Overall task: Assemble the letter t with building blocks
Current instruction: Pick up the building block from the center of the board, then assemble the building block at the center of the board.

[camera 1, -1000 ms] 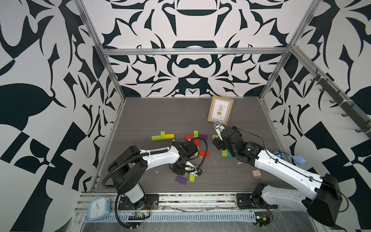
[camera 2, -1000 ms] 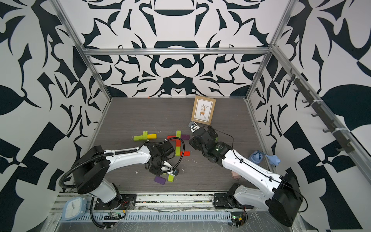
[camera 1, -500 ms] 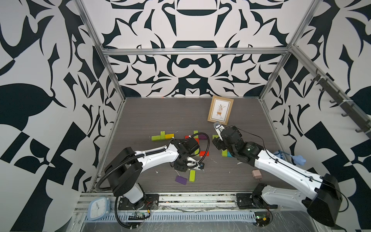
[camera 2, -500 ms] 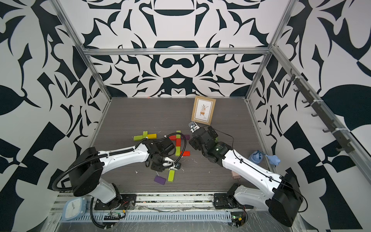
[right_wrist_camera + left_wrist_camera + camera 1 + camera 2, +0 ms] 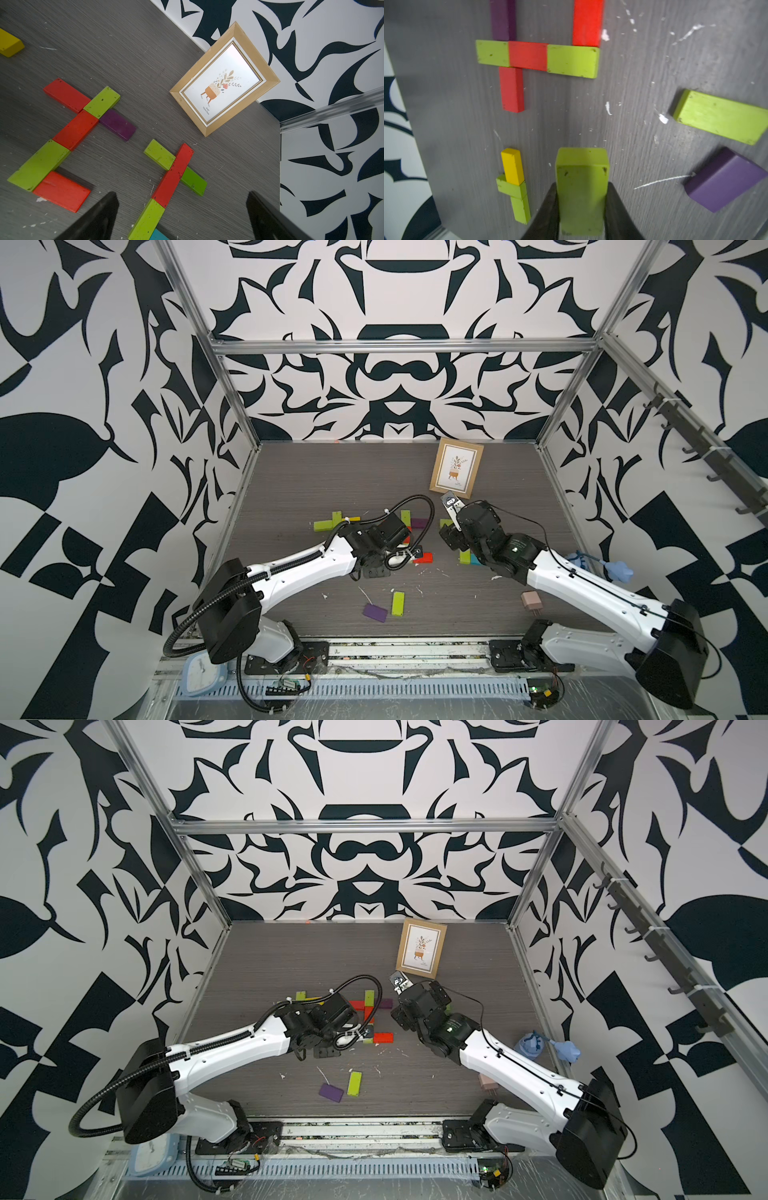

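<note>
Top views: bright, even, diffuse light from above; short, soft shadows laid on the table (image 5: 291, 472); detail kept sharp throughout.
Left wrist view: dimmer; the nearest lime green block (image 5: 582, 187) rendered soft, close to the lens; the far red block (image 5: 588, 20) blurred; table grain bent toward the edges.
Right wrist view: pale glare registered on the glass of the picture frame (image 5: 224, 83); the aluminium rail (image 5: 332, 110) smeared with highlight and out of focus.

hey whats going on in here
Coloured blocks are being laid into letter shapes on the table. The left hand is shut on a lime green block, near a red and lime cross of blocks. The right hand is open and empty, over another red and lime shape.
</note>
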`<control>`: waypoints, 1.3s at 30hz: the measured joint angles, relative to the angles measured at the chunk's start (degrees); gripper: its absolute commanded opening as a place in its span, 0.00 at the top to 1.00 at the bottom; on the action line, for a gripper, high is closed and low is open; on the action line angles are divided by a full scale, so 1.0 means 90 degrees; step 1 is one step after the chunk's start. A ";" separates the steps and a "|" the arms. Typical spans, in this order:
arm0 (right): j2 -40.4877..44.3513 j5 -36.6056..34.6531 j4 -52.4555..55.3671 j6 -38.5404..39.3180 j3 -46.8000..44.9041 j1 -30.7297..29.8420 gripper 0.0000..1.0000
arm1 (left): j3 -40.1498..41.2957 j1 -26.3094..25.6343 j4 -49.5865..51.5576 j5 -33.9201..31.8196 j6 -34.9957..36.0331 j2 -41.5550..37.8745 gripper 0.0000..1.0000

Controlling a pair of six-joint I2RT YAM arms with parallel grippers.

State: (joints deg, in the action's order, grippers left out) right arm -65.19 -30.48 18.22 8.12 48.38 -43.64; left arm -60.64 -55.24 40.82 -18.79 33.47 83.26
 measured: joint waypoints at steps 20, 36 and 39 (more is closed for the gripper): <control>0.0000 0.0027 0.0007 0.0002 0.0034 0.0000 0.00 | -0.1243 0.0100 0.1358 -0.0884 -0.4099 -0.0155 1.00; -0.0058 0.0097 -0.0005 0.0000 0.0036 0.0000 0.00 | -0.0814 0.2633 0.1821 0.1078 -0.6394 -0.1498 1.00; -0.0131 0.0102 -0.0002 0.0000 0.0036 0.0000 0.01 | -0.0602 0.3099 0.1882 0.1377 -0.6484 -0.1574 1.00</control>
State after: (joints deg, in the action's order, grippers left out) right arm -66.37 -29.56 18.20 8.12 48.71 -43.64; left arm -66.06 -27.35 57.76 -6.39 -24.88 69.10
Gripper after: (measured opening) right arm 0.994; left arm 0.319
